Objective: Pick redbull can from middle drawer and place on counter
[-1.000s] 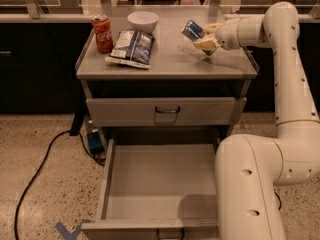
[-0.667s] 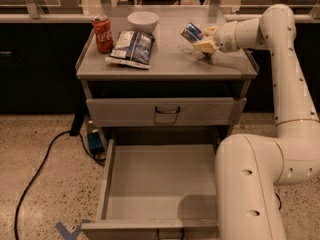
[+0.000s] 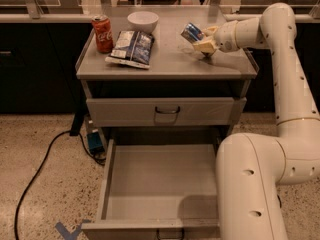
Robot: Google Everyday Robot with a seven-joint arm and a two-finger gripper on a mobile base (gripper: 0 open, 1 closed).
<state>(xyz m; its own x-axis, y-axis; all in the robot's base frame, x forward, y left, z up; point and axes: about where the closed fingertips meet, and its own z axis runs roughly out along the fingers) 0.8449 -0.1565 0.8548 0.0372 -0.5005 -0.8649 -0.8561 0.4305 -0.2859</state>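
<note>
The redbull can (image 3: 191, 32), slim and blue-and-silver, is tilted just above the right rear of the counter (image 3: 170, 61). My gripper (image 3: 199, 39) reaches in from the right and is opening around the can, its pale fingers (image 3: 204, 46) close to the counter top. The middle drawer (image 3: 159, 181) is pulled open below and its flat grey floor is bare. My arm's large white link (image 3: 260, 184) covers the drawer's right side.
On the counter's left stand a red Coca-Cola can (image 3: 102, 33), a white bowl (image 3: 143, 20) and a blue chip bag (image 3: 131, 48). The upper drawer (image 3: 162, 111) is closed. A black cable (image 3: 40, 169) runs across the floor at left.
My gripper with the redbull can has sunk slightly toward the counter top and begun to open. Nothing else has moved.
</note>
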